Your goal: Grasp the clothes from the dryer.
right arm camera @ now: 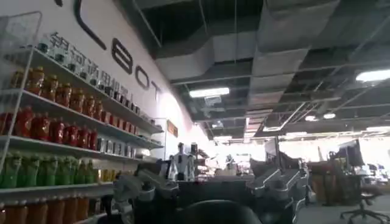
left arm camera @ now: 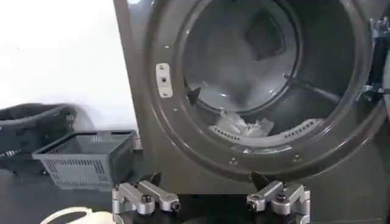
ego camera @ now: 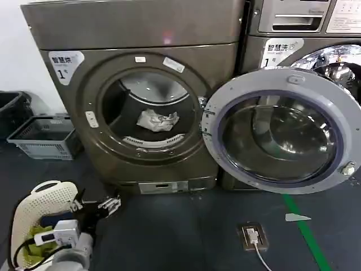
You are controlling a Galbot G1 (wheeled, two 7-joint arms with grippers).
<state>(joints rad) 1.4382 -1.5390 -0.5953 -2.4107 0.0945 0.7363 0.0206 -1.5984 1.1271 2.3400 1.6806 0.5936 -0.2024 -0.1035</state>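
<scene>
L gripper (ego camera: 97, 206) low near floor, right of the white basket (ego camera: 39, 197), aimed at dryer (ego camera: 135, 34), fingers (left arm camera: 145, 198) spread, empty. Clothes (ego camera: 157, 119) on drum floor, door (ego camera: 282, 131) swung open. R gripper (right arm camera: 210, 185) raised, pointing past shelves (right arm camera: 55, 115), fingers apart.

The dryer (ego camera: 169, 101) is bronze-brown metal with a white "1" sticker (ego camera: 65, 63); its open door (ego camera: 282, 131) has a light grey rim around dark glass. The clothes (ego camera: 157, 119) are white to pale grey. A grey slatted basket (ego camera: 44, 137) and a white perforated basket (ego camera: 39, 209) holding yellow-green cloth (ego camera: 35, 237) sit on the dark floor (ego camera: 169, 231), which carries a green stripe (ego camera: 307, 234).
</scene>
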